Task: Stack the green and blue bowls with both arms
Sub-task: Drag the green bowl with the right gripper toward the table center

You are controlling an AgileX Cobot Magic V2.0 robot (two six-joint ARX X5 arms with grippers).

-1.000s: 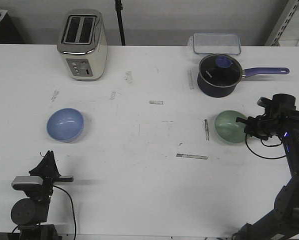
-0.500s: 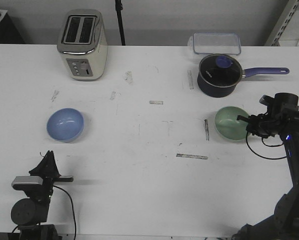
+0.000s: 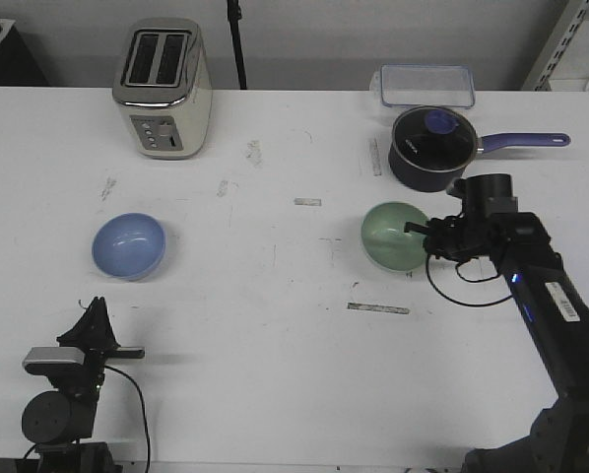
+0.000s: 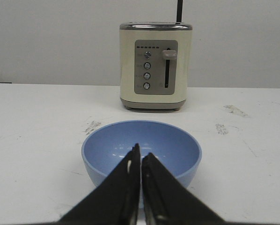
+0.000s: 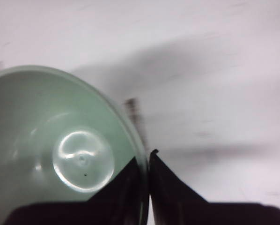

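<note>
The pale green bowl (image 3: 391, 235) is at the table's middle right, held by its right rim in my right gripper (image 3: 420, 236). In the right wrist view the fingers (image 5: 130, 178) pinch the rim, one inside and one outside the bowl (image 5: 60, 140), and the bowl casts a shadow on the table as if a little above it. The light blue bowl (image 3: 128, 245) sits upright on the table at the left. My left gripper (image 3: 96, 307) is low near the front edge, shut and empty. In the left wrist view its tips (image 4: 141, 152) are just short of the blue bowl (image 4: 107, 145).
A cream toaster (image 3: 163, 89) stands at the back left, beyond the blue bowl (image 4: 156, 65). A dark navy saucepan (image 3: 430, 148) with a glass lid and a clear lidded container (image 3: 425, 86) stand at the back right, just behind the green bowl.
My right gripper has carried the green bowl to the left, toward the table's middle. The left arm and the blue bowl have not moved.
</note>
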